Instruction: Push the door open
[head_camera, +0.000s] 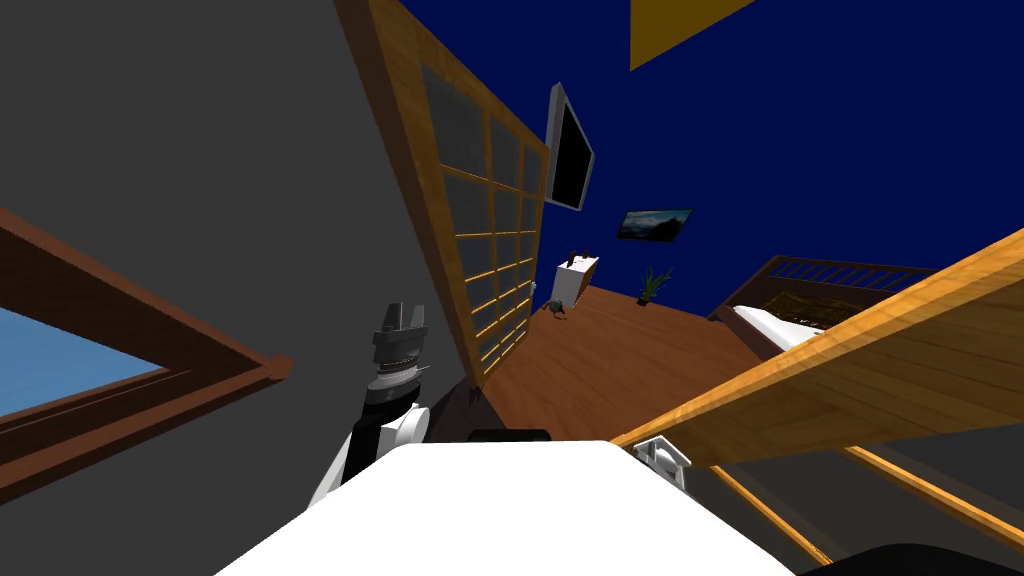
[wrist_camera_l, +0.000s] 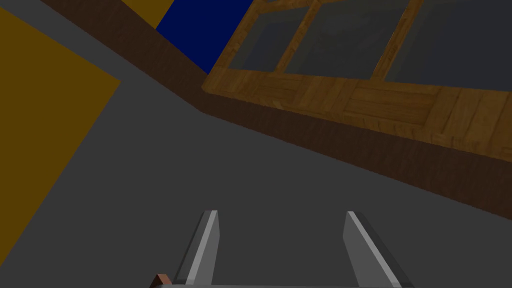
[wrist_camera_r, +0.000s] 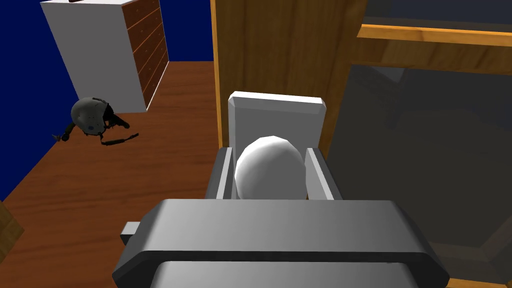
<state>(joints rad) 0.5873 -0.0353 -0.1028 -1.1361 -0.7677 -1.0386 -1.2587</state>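
Head view, door: the wooden door (head_camera: 850, 370) stood partly ajar on the robot's right, with a brown floor (head_camera: 620, 350) and a bed (head_camera: 790, 325) visible through the gap.
Head view, left arm: the left gripper (head_camera: 403, 312) was raised beside a grey wall (head_camera: 200, 150), apart from the door.
Left wrist view, fingers: they stood wide apart and held nothing.
Left wrist view, surroundings: the grey wall lay ahead of them, with a paned wooden panel (wrist_camera_l: 390, 105) beyond it.
Right wrist view, grip: the right gripper (wrist_camera_r: 268, 148) had its fingers narrowed onto the round white knob (wrist_camera_r: 270, 172), one against each side.
Right wrist view, mounting: the knob sat on a white plate (wrist_camera_r: 275, 112) fixed to the door near its edge.
Right wrist view, room: a dark helmet (wrist_camera_r: 90, 116) lay on the floor by a dresser (wrist_camera_r: 95, 55), well apart from the door.
Step in hand: judged to be mid-push, with the knob gripped and the door already off its frame.
Next move: likely a steady forward drive of the right arm following the door's arc, keeping the knob from slipping out of the fingers.
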